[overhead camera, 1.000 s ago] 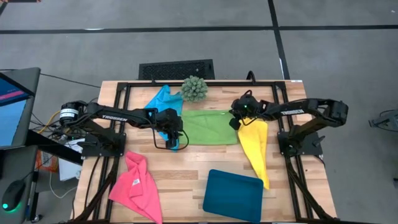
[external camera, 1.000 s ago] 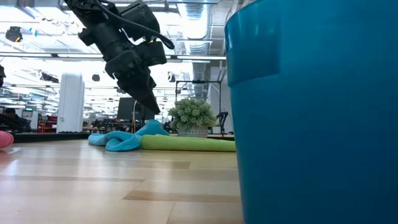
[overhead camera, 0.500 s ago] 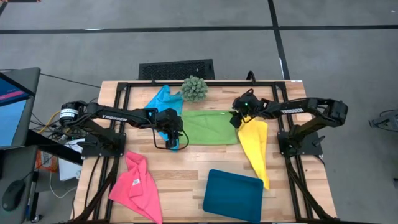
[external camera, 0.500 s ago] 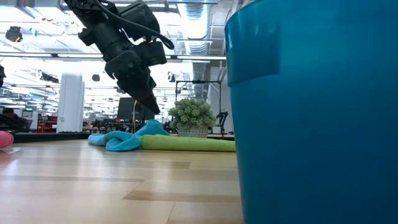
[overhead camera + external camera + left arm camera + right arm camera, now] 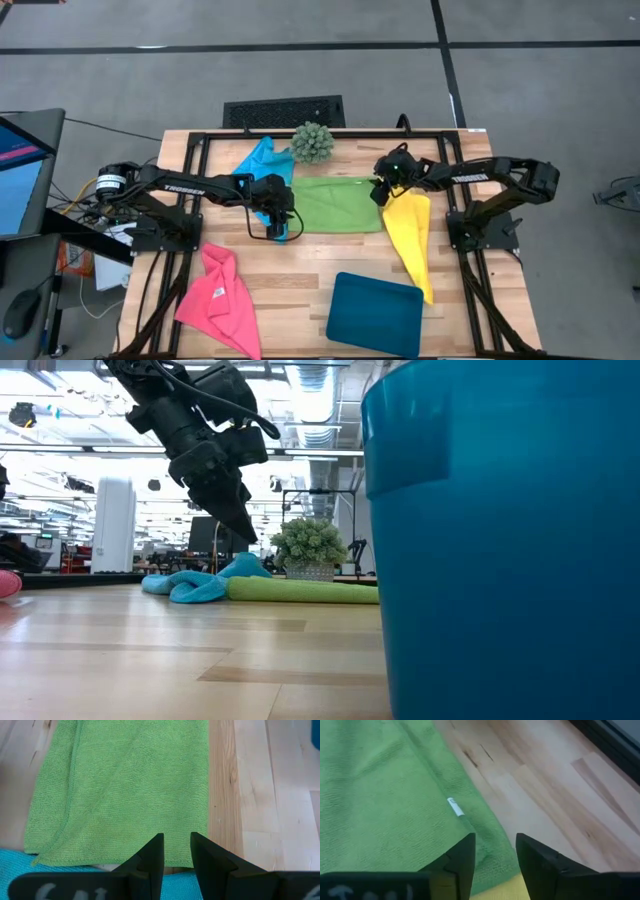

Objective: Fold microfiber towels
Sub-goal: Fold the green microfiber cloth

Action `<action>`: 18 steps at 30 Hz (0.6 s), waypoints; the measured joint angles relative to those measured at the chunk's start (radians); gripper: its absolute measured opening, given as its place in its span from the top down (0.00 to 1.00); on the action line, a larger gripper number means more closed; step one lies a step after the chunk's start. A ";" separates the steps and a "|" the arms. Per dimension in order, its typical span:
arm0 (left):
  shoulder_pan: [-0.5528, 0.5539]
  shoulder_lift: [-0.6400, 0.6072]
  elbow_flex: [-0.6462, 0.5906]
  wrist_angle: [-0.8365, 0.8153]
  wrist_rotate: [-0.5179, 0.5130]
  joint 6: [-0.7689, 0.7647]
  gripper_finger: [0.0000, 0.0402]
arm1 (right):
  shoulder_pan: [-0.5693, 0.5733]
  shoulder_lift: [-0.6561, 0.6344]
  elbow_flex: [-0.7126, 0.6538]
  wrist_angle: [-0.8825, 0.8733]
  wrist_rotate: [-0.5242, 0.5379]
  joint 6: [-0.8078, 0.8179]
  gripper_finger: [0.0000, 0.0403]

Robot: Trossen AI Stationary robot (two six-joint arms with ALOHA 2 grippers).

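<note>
A lime green towel (image 5: 335, 204) lies folded flat at the table's middle. The sky blue towel (image 5: 262, 160) lies bunched at its far left, and the yellow towel (image 5: 412, 240) stretches from its right end toward the near edge. The hot pink towel (image 5: 220, 295) lies crumpled at the near left. My left gripper (image 5: 176, 852) hovers mostly closed over the green towel's left end (image 5: 125, 785), raised off the table in the low view (image 5: 245, 530). My right gripper (image 5: 495, 852) stands open over the green towel's right corner (image 5: 485, 850), beside the yellow towel's far end.
A dark teal tray (image 5: 375, 313) stands at the near edge and fills the right of the low view (image 5: 500, 540). A spiky green ball plant (image 5: 313, 143) sits at the far edge behind the green towel. Bare wood lies between the pink towel and the tray.
</note>
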 joint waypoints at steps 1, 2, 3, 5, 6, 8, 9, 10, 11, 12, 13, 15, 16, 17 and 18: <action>0.000 0.000 0.000 0.000 0.000 0.000 0.78 | 0.000 0.000 0.000 0.000 0.000 0.000 0.59; 0.000 0.000 0.000 0.000 0.000 0.000 0.78 | 0.000 0.000 0.000 0.000 0.001 0.000 0.60; 0.000 0.000 0.000 0.000 0.000 0.000 0.78 | 0.002 0.000 0.000 0.000 0.002 0.000 0.60; 0.000 0.000 0.000 0.000 0.000 0.006 0.78 | 0.001 0.000 0.000 0.004 0.002 0.000 0.60; 0.000 0.000 0.000 0.000 0.000 0.007 0.78 | -0.001 0.000 0.000 0.011 0.000 0.000 0.60; 0.000 0.000 0.000 0.000 0.000 0.007 0.78 | -0.004 0.015 0.000 0.035 0.000 0.000 0.60; 0.000 0.000 0.000 0.000 0.000 0.007 0.78 | 0.000 0.032 0.001 0.052 0.003 0.001 0.60; 0.000 0.000 0.000 0.000 0.000 0.007 0.78 | 0.005 0.044 0.000 0.050 0.004 0.000 0.60; 0.000 0.000 0.000 0.000 0.000 0.007 0.78 | 0.007 0.051 -0.001 0.049 0.003 -0.001 0.60; 0.000 0.000 0.000 0.000 0.000 0.007 0.78 | 0.009 0.061 0.002 0.053 0.001 -0.005 0.60; 0.000 0.000 0.000 0.000 0.000 0.007 0.78 | 0.009 0.069 0.004 0.054 -0.001 -0.007 0.60; 0.000 0.000 0.000 0.000 0.000 0.007 0.78 | 0.007 0.080 0.005 0.052 0.002 -0.008 0.60; 0.000 0.000 0.000 0.000 0.000 0.007 0.78 | 0.006 0.080 0.005 0.052 0.004 -0.008 0.60; 0.000 0.000 0.000 0.000 -0.001 0.007 0.78 | 0.005 0.080 0.006 0.052 0.004 -0.008 0.60; 0.000 0.000 0.000 0.000 -0.002 0.007 0.78 | 0.001 0.080 0.007 0.053 0.003 -0.008 0.60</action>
